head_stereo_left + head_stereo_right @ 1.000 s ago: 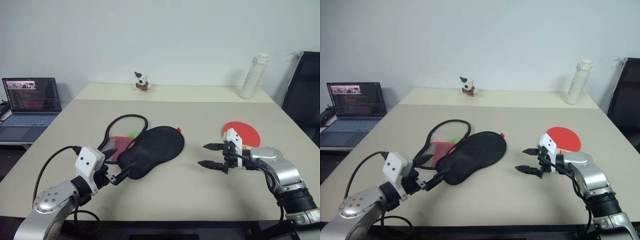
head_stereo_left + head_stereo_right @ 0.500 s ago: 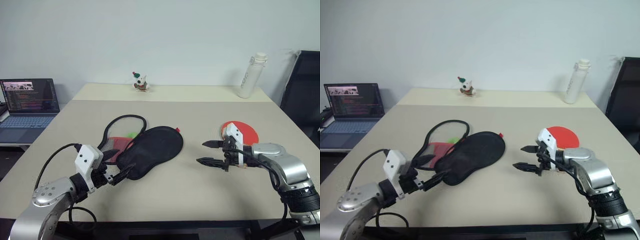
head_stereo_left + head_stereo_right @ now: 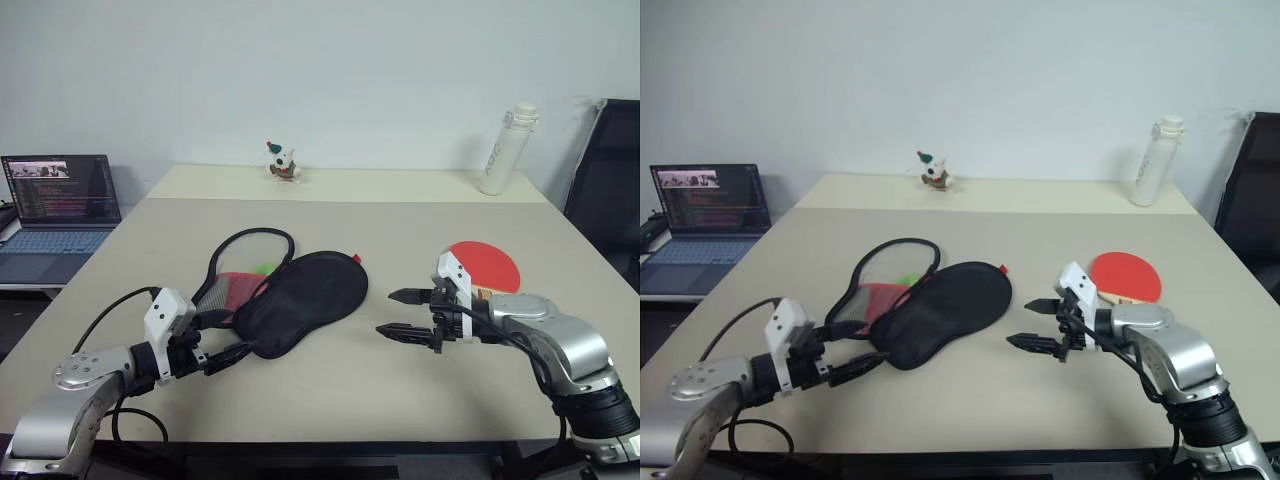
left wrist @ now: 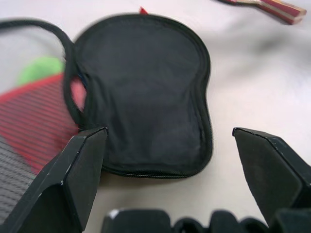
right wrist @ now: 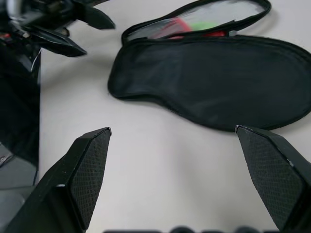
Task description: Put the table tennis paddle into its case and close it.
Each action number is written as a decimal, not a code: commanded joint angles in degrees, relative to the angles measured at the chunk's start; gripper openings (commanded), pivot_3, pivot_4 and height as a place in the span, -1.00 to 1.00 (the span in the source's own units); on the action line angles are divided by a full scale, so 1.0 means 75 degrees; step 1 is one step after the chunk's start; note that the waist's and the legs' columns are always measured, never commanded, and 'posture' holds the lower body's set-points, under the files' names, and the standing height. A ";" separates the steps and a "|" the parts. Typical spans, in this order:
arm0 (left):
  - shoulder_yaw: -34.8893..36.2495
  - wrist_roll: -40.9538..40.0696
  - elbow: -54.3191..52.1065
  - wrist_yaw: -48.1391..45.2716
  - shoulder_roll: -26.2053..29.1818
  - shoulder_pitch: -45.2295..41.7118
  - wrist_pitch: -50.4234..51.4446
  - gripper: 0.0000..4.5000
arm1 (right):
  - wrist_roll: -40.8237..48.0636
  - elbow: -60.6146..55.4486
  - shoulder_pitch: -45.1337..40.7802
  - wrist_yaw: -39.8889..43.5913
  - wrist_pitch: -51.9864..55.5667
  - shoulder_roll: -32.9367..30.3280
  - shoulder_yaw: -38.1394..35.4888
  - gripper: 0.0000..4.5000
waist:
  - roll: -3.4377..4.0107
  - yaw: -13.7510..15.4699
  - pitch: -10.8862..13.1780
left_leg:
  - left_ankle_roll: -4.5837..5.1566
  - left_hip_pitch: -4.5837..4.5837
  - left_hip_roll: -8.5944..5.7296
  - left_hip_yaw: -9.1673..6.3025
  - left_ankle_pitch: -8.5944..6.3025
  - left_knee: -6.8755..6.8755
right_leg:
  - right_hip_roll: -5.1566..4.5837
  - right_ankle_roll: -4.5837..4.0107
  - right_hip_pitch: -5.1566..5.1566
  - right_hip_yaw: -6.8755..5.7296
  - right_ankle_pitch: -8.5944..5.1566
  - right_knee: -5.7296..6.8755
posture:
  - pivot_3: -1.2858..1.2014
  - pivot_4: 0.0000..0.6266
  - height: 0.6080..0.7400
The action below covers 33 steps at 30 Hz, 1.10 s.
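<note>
Left gripper (image 3: pixel 225 337): it sat just left of the case's narrow end, two black fingers spread wide, holding nothing.
Case (image 3: pixel 300 300): the landmark, near the table's (image 3: pixel 330 400) middle; a soft, matte black, paddle-shaped fabric cover lay unzipped, its flap with red mesh lining and a black zipper rim folded out to the left.
Right gripper (image 3: pixel 405 313): it hovered to the right of the case, pointing at it, fingers far apart and empty.
Table tennis paddle (image 3: pixel 487 265): it lay flat, further right of the case, behind the right gripper; a smooth round red rubber face, its handle mostly hidden.
Step in hand, as a judgement: likely pinning the case before fetching the paddle; hold the narrow end so the fabric stays flat.
</note>
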 commanded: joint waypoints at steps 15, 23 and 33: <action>-0.0194 -0.0326 0.0538 0.0848 -0.0618 -0.0376 0.2142 0.99 | 0.0919 -0.0825 0.0030 0.0479 -0.0075 -0.0753 -0.0359 1.00 | -0.0006 -0.0015 -0.0004 | 0.0001 0.0007 -0.0001 0.0008 0.0001 0.0014 | 0.0000 0.0001 -0.0011 0.0016 -0.0001 0.0045 | 0.03 -0.52 1.00; -0.0412 -0.0262 0.1011 0.1150 -0.1026 -0.1130 0.2583 0.99 | 0.0803 -0.0666 0.0221 0.0423 -0.0431 -0.0776 -0.0385 1.00 | -0.0011 0.0019 -0.0007 | 0.0006 0.0019 -0.0003 -0.0001 0.0006 0.0028 | 0.0000 0.0001 -0.0003 0.0010 0.0000 0.0074 | 0.03 -0.52 1.00; -0.0754 -0.0233 0.1313 0.1524 -0.1492 -0.1948 0.3305 0.61 | 0.0842 -0.0632 0.0243 0.0256 -0.0536 -0.0755 -0.0402 1.00 | -0.0010 0.0146 -0.0011 | 0.0006 0.0020 -0.0008 -0.0003 0.0006 0.0030 | -0.0001 0.0002 0.0000 0.0011 0.0001 0.0073 | 0.03 -0.52 1.00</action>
